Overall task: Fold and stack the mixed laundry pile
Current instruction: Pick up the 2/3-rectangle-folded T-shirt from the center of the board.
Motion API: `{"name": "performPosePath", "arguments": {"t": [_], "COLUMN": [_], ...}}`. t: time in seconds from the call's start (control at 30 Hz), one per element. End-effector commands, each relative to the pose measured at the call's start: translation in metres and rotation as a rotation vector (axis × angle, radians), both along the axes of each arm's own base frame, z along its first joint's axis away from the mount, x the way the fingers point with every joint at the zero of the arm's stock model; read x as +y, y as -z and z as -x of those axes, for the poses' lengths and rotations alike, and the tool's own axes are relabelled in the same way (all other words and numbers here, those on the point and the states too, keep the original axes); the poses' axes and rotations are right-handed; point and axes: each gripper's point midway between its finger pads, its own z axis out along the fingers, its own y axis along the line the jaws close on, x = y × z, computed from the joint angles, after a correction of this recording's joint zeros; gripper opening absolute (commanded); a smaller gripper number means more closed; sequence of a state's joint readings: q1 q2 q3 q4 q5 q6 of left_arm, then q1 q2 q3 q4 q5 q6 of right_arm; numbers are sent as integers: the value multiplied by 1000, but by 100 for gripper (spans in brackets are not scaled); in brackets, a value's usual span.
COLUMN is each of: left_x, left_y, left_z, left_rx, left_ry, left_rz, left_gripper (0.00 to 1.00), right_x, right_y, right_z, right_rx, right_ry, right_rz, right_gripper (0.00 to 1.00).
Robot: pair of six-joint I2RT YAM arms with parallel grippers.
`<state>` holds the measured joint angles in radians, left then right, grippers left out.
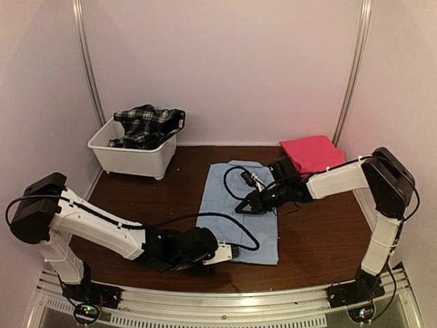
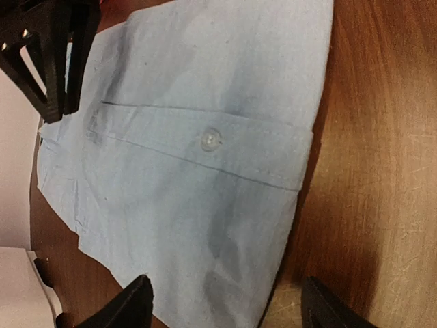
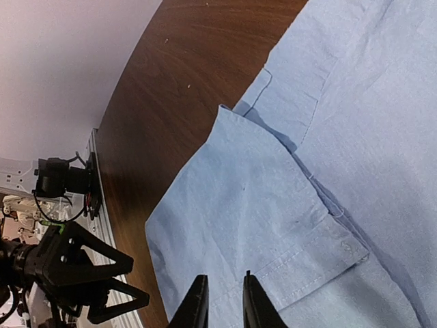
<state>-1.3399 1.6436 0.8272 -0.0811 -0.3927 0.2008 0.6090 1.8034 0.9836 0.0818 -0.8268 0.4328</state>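
Closest to me, the left gripper (image 2: 229,304) hangs low over the near edge of the light blue shirt (image 1: 218,198). Its jaws are spread wide and hold nothing. One black finger is over the cloth and the other is over the bare brown surface (image 1: 136,198).

The shirt lies mostly flat in the middle of the surface. A sleeve with a buttoned cuff is laid over the body of it, so I think the folding has started but is not done.

The right gripper (image 3: 224,304) reaches in from the other side and sits over the middle of the shirt. Its jaws are close together, with only a thin gap. They do not pinch the cloth but just hover over it.

Far back on the right lies the bright pink-red cloth (image 1: 311,154). It looks like a neat flat square, so I think that one is already folded.

Far back on the left, the black-and-white plaid garment (image 1: 147,123) is bunched up in the white tub (image 1: 133,158). It looks untouched.

So I think one piece is done, one is half done, and one is left. Nothing is stacked yet.
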Motion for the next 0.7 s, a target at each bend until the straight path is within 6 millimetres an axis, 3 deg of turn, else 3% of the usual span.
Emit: {"name": "performPosePath", "arguments": {"t": [0.0,0.13,0.23,0.43,0.67], "left_x": [-16,-28,-33,-44,-49], "left_y": [8,23,26,9,-25], "left_z": [-2,7,0,-20,-16], "left_rx": [-151,-190,-243,-364,-369], "left_ry": [79,135,122,48,70], "left_rz": [-122,-171,-190,-156,-92], "left_gripper": [72,68,62,43,9], "right_x": [19,23,24,21,17], "right_y": [11,41,59,91,102], "right_z": [1,-3,-6,8,28], "right_rx": [-3,21,26,76,104], "right_ry": [-77,-91,-95,-117,-144], "right_rz": [11,67,99,162,175], "right_gripper": [16,13,11,9,8]}}
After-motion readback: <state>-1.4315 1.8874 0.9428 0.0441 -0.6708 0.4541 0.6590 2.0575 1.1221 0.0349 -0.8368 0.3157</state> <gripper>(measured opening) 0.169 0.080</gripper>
